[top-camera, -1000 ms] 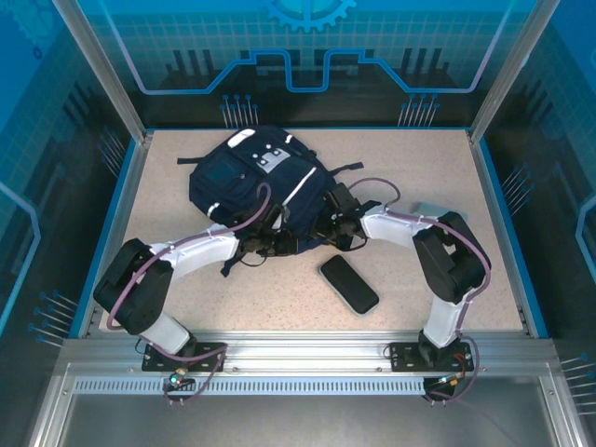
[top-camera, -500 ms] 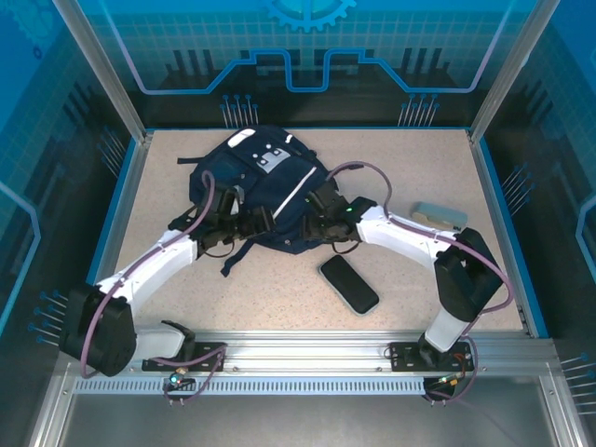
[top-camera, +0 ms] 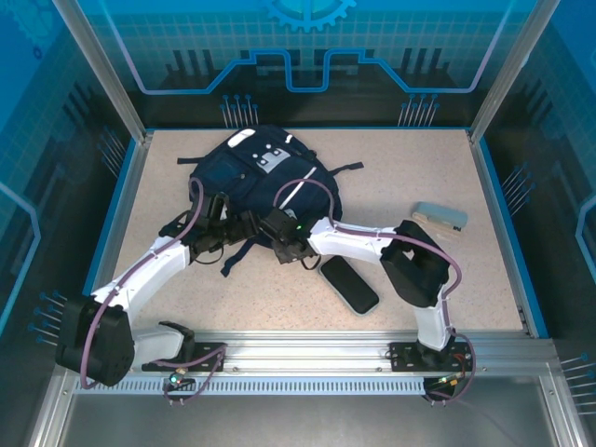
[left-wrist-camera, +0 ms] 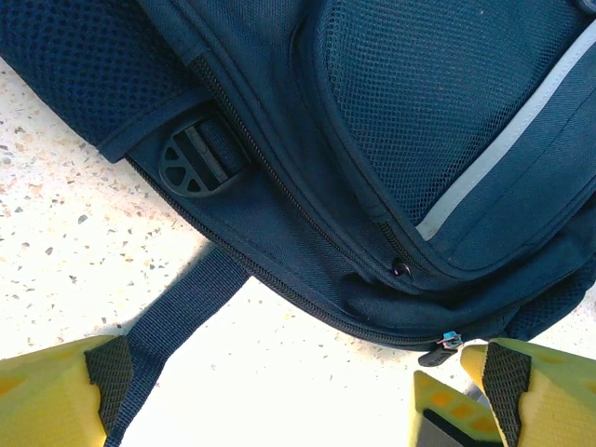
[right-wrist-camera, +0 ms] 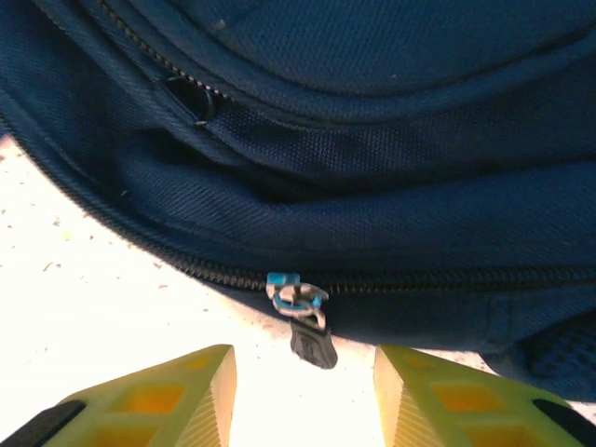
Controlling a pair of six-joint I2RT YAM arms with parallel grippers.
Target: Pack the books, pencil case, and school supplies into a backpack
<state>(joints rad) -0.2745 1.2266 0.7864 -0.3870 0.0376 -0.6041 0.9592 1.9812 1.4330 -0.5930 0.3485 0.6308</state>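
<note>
The navy backpack (top-camera: 261,177) lies flat at the table's back left, its zip along the near edge closed. My left gripper (top-camera: 244,229) hovers open at that near edge; in the left wrist view its yellow fingers (left-wrist-camera: 56,396) stand wide apart over the bare table and a dark strap (left-wrist-camera: 177,326). My right gripper (top-camera: 277,233) sits just right of it, open. The black zip pull (right-wrist-camera: 312,342) hangs from a blue slider (right-wrist-camera: 284,279) between the right fingertips (right-wrist-camera: 177,396), touching neither. A black pencil case (top-camera: 349,284) lies on the table. The books are out of view.
A small grey-blue item (top-camera: 440,216) lies at the right of the table. A black buckle (left-wrist-camera: 191,163) sits on the backpack's side strap. The right gripper's yellow finger (left-wrist-camera: 447,410) shows beside the left one. Blue walls and a metal frame ring the table.
My left gripper let go, opened wide and drew back left along the backpack's near edge. The right arm swung left to the zip pull and its jaws narrowed.
</note>
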